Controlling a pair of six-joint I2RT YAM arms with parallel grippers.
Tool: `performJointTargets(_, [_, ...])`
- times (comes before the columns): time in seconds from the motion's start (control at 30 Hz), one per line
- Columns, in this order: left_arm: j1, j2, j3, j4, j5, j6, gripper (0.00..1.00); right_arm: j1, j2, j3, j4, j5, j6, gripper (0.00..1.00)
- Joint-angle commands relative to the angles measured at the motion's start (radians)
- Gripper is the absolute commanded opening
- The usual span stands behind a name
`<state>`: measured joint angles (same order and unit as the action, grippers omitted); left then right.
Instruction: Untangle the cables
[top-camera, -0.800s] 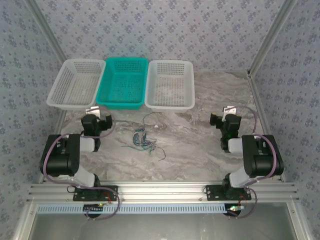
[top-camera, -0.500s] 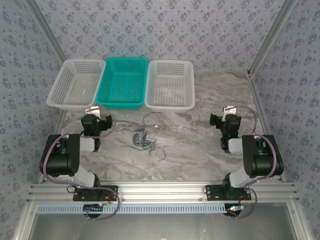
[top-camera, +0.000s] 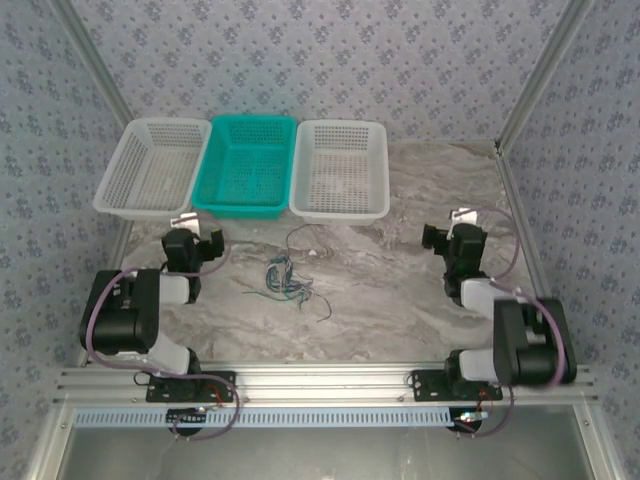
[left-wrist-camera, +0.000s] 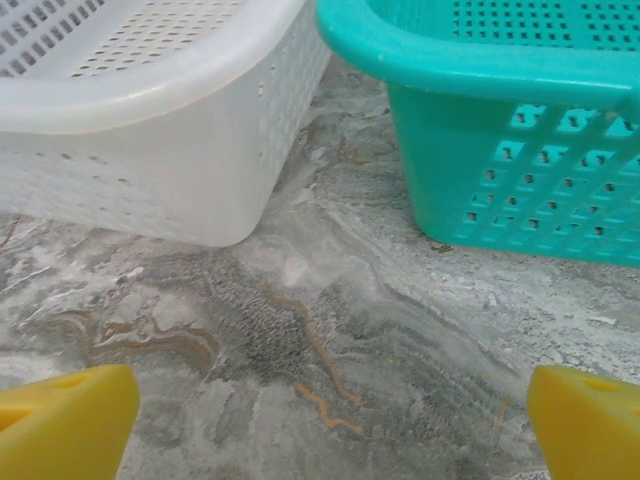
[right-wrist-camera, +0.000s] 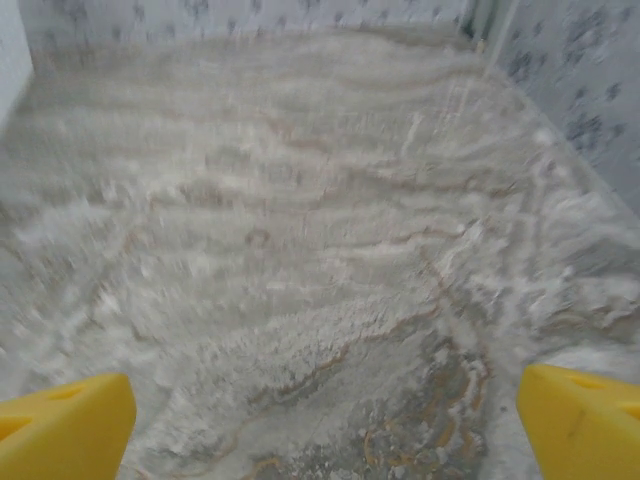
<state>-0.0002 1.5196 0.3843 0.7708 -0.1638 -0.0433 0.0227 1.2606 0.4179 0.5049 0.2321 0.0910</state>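
While both jaws gape wide, cables (top-camera: 285, 278) lie bunched on marble-look table (top-camera: 400, 295); patterned walls (top-camera: 320, 60) around.

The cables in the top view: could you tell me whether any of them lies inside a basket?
No, the cables lie tangled on the table, in front of the teal basket.

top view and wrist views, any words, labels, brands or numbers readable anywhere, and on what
No text can be read.
left white basket, teal basket, right white basket: plain perforated plastic, no label.
table: marble veining only.
wallpaper: floral motif, no letters.
left fingers and right fingers: plain yellow, unmarked.
pale tab on the left wrist and on the right wrist: too small to read.
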Motion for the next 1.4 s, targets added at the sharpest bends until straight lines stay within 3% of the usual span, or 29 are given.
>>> performJointTargets(0.0, [-0.002,-0.129,0.000,-0.034,-0.111,-0.047,0.99,0.006,-0.234,0.114,-0.461,0.145,0.286,1.00])
performJointTargets(0.07, [-0.009,-0.253,-0.001,-0.172,-0.184,-0.111,0.99,0.007,-0.343,0.174,-0.659,0.086,0.364,1.00])
performJointTargets(0.2, [-0.011,-0.511,0.049,-0.531,-0.182,-0.271,0.99,0.039,-0.444,0.279,-0.858,-0.204,0.392,1.00])
performJointTargets(0.27, [-0.012,-0.617,0.126,-0.763,-0.090,-0.392,0.98,0.084,-0.441,0.323,-0.901,-0.365,0.400,1.00])
performJointTargets(0.33, [-0.026,-0.669,0.191,-0.924,0.067,-0.469,0.95,0.161,-0.414,0.349,-0.905,-0.448,0.421,1.00])
performJointTargets(0.47, [-0.163,-0.669,0.276,-1.129,0.242,-0.584,0.88,0.387,-0.293,0.391,-0.874,-0.431,0.479,1.00])
performJointTargets(0.6, [-0.366,-0.607,0.267,-1.157,0.238,-0.677,0.76,0.637,-0.106,0.461,-0.822,-0.305,0.500,1.00])
performJointTargets(0.73, [-0.484,-0.472,0.260,-1.145,0.205,-0.702,0.70,0.771,0.110,0.533,-0.765,-0.285,0.506,1.00])
performJointTargets(0.97, [-0.512,-0.230,0.324,-1.121,0.116,-0.706,0.47,0.862,0.336,0.606,-0.705,-0.320,0.530,0.99])
performJointTargets(1.2, [-0.523,-0.062,0.353,-1.045,0.152,-0.708,0.34,0.903,0.417,0.640,-0.704,-0.303,0.558,0.97])
performJointTargets(1.27, [-0.522,-0.036,0.344,-1.029,0.154,-0.713,0.31,0.905,0.439,0.652,-0.704,-0.308,0.561,0.94])
performJointTargets(1.37, [-0.524,-0.007,0.340,-1.011,0.162,-0.713,0.16,0.907,0.466,0.668,-0.703,-0.319,0.564,0.80])
